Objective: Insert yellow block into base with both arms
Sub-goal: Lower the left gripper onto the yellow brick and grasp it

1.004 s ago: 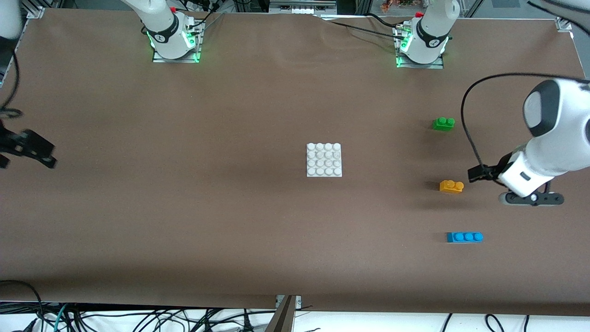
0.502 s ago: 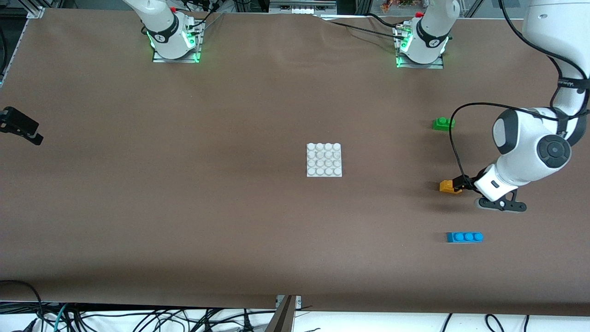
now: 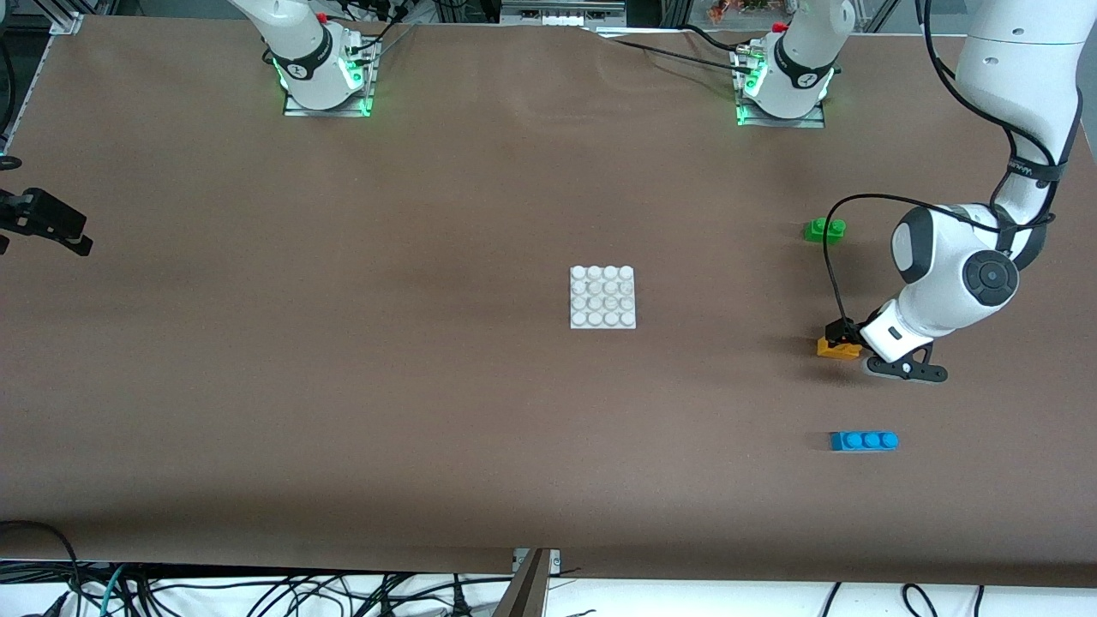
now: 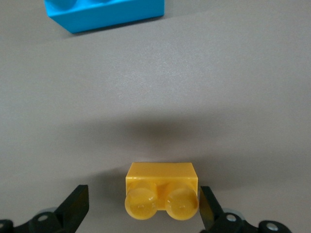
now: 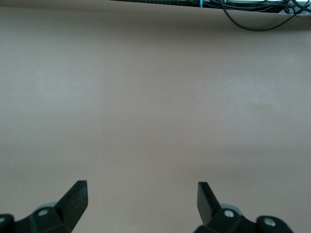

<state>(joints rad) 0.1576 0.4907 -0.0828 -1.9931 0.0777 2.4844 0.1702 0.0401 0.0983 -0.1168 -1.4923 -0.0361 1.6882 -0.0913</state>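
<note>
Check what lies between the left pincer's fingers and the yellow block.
Only bare brown table: the open left pincer straddles the yellow block, a wide gap on the left, almost none on the right, per the left wrist view.

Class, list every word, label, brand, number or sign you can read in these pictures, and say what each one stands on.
None can be read.
Left arm: dark lettering on a joint band, too small to read.
Arm bases: small round marks, too blurred to read.
Yellow block, blue brick, green brick, white base: no text.

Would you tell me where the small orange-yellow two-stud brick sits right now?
The orange-yellow brick lies toward the left arm's end of the table, between the green brick and blue brick, under the open left gripper.
</note>
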